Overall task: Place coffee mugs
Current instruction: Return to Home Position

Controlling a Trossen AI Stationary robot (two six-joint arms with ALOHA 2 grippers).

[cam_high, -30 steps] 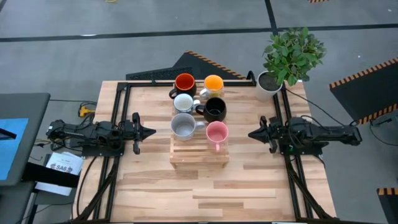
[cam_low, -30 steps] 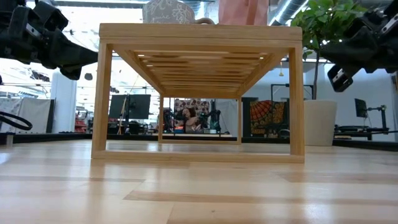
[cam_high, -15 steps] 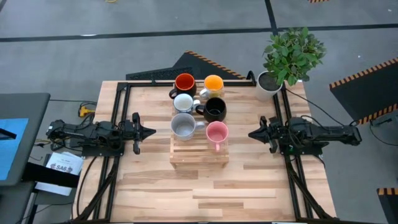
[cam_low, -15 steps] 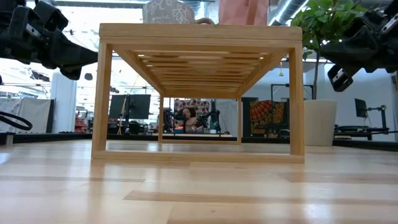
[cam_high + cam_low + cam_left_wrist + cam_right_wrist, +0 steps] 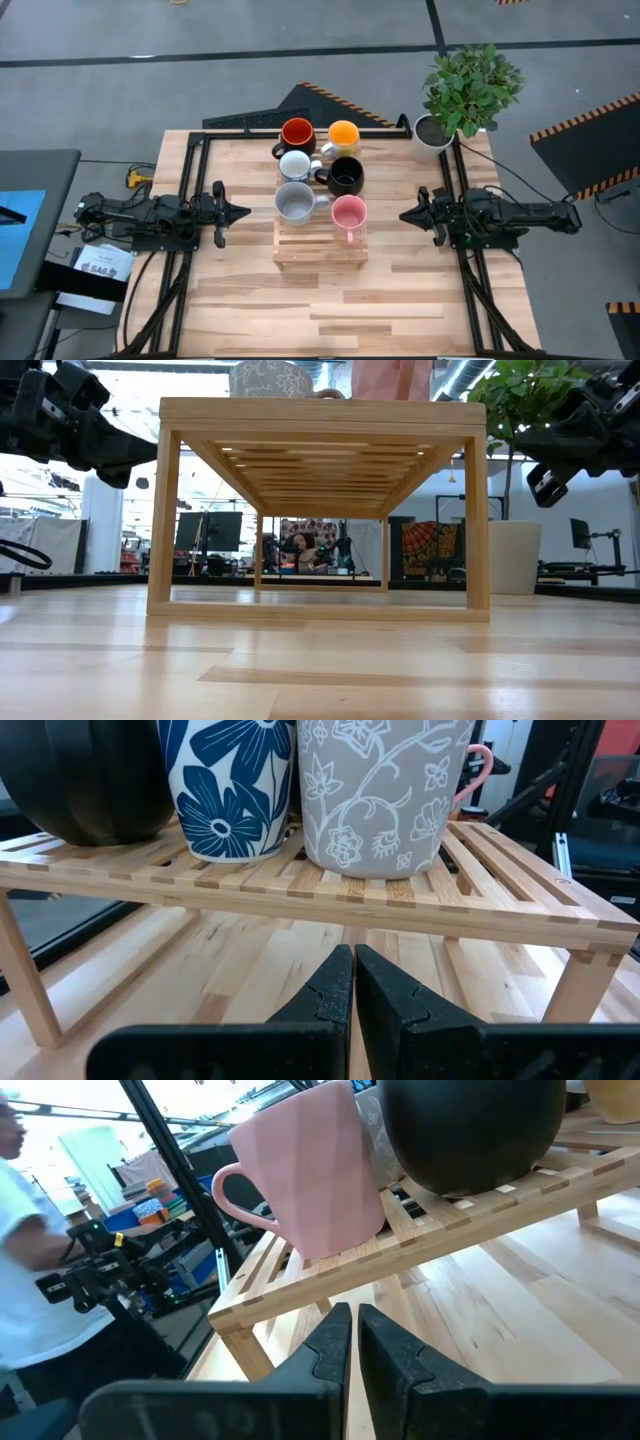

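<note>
My left gripper (image 5: 243,211) and right gripper (image 5: 404,215) are pinched closed on nothing, flanking the slatted wooden shelf (image 5: 318,248); all six small handled ceramic mugs (image 5: 346,176) stand atop it.

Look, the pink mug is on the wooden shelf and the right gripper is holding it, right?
Not quite. The pink mug is on the wooden shelf, but the right gripper is not holding it. It is shut on nothing, off to the shelf's side and apart from the mug. The high view shows this.
</note>
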